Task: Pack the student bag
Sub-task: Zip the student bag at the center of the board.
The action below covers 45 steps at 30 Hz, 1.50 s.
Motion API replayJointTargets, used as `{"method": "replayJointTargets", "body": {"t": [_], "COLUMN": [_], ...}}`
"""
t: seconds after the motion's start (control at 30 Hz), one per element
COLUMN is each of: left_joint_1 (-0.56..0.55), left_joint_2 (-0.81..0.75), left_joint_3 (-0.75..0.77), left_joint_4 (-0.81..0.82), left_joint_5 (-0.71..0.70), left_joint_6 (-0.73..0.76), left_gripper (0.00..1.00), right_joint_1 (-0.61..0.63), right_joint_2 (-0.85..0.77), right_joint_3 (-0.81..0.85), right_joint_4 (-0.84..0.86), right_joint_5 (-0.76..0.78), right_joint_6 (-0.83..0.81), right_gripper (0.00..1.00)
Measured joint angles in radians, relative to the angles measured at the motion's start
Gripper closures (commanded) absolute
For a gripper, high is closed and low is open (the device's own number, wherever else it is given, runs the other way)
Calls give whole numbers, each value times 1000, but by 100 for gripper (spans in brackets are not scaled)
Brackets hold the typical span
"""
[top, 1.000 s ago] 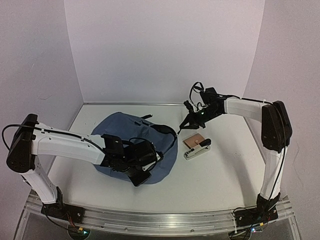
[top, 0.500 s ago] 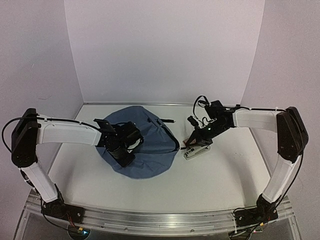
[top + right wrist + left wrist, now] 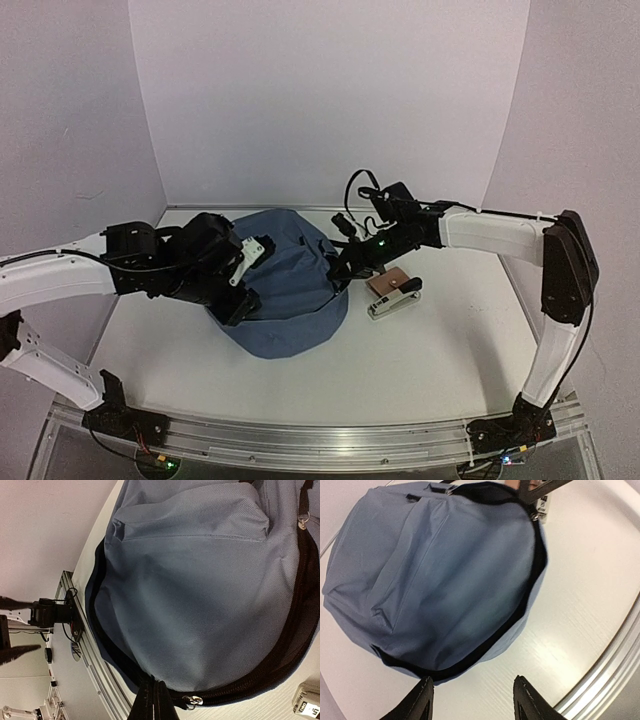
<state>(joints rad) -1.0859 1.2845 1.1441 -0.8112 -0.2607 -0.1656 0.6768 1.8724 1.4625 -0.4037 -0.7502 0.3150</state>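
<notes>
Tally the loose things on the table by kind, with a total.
bag: 1
flat brown item: 1
white-and-black item: 1
Total: 3

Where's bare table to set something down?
Free: near strip between bag and rail; right patch between brown item and right arm. Crowded: gap between bag and brown item, where the shut right tool sits.
</notes>
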Motion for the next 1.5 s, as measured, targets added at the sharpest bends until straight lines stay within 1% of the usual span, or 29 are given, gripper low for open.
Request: {"method": "replayJointTargets", "body": {"t": [0.1, 0.23, 0.33, 0.37, 0.43, 0.47, 0.53, 0.57, 0.63, 0.67, 0.8, 0.93, 1.1, 1.17, 1.2, 1.23, 1.27, 1.3, 1.43, 1.47, 1.5], "left_joint_1": [-17, -17, -17, -17, -17, -17, -17, -17, -17, -17, -19, -30, -53, -59, -60, -61, -61, -61, -75, -79, -85], "left_joint_2": [97, 259, 373, 408, 451, 470, 485, 489, 490, 490, 477, 414, 344, 328, 318, 305, 291, 276, 219, 218, 225], "left_joint_3": [40, 56, 94, 111, 134, 146, 158, 161, 163, 163, 150, 92, 35, 18, 9, 0, -9, -15, -20, -12, 4], "left_joint_4": [36, 103, 159, 184, 221, 237, 256, 264, 264, 263, 254, 238, 188, 181, 177, 171, 164, 152, 37, 23, 11], "left_joint_5": [13, 32, 55, 65, 83, 92, 107, 112, 125, 130, 152, 154, 144, 134, 127, 121, 116, 110, 117, 120, 122], "left_joint_6": [3, 23, 49, 60, 71, 77, 90, 94, 93, 97, 89, 82, 60, 54, 51, 48, 43, 41, 19, 15, 8], "left_gripper": [42, 43, 44, 46, 55, 64, 82, 88, 96, 99, 100, 100, 100, 98, 93, 84, 73, 66, 50, 46, 41], "right_joint_1": [-7, -9, -9, -9, -9, -9, -9, -10, -16, -20, -57, -120, -171, -174, -173, -171, -168, -164, -142, -135, -128], "right_joint_2": [4, 5, 5, 5, 5, 5, 5, 5, 5, 5, 5, 20, 112, 144, 151, 155, 155, 155, 148, 141, 132], "right_joint_3": [3, 3, 3, 3, 3, 3, 3, 3, 3, 3, 3, 6, 73, 98, 105, 107, 108, 108, 95, 85, 73], "right_joint_4": [-1, -1, -1, -1, -1, -1, -1, -1, -1, -1, -2, -10, -24, -32, -33, -35, -36, -36, -18, -14, -10], "right_joint_5": [0, 0, 1, 1, 1, 2, 2, 3, 4, 4, 8, 16, 11, -3, -13, -24, -33, -45, -45, -44, -44], "right_joint_6": [7, 13, 13, 13, 13, 13, 12, 12, 12, 12, 0, -28, -62, -70, -71, -71, -71, -70, -65, -60, -56], "right_gripper": [100, 100, 100, 100, 100, 100, 100, 100, 100, 100, 100, 100, 100, 100, 100, 100, 100, 100, 100, 100, 100]}}
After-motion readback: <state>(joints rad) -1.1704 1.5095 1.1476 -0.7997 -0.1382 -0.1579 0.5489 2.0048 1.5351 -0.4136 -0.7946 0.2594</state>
